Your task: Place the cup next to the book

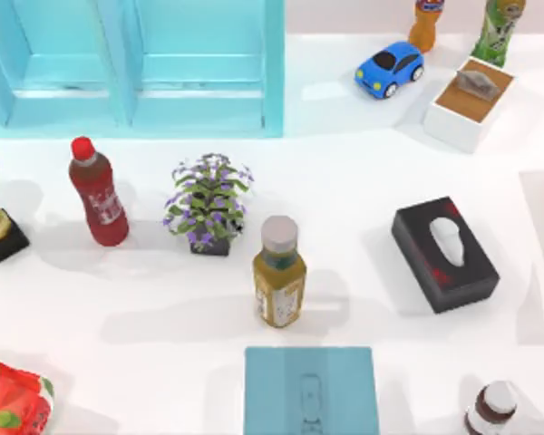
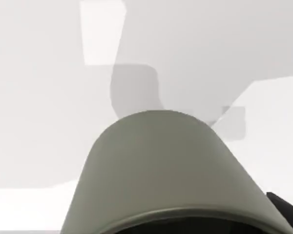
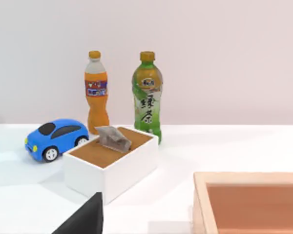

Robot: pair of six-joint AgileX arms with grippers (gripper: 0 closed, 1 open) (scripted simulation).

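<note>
While the cup (image 2: 171, 170) sits right up against my left wrist camera, I can't tell my grip. Book's (image 1: 310, 390) at the table's near edge, centre.

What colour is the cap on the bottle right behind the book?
Grey, on the yellow-green bottle behind the book; clearest in the top view.

Room L+R of book (image 1: 311, 390); grey-capped bottle (image 1: 279, 274) blocks behind.
</note>
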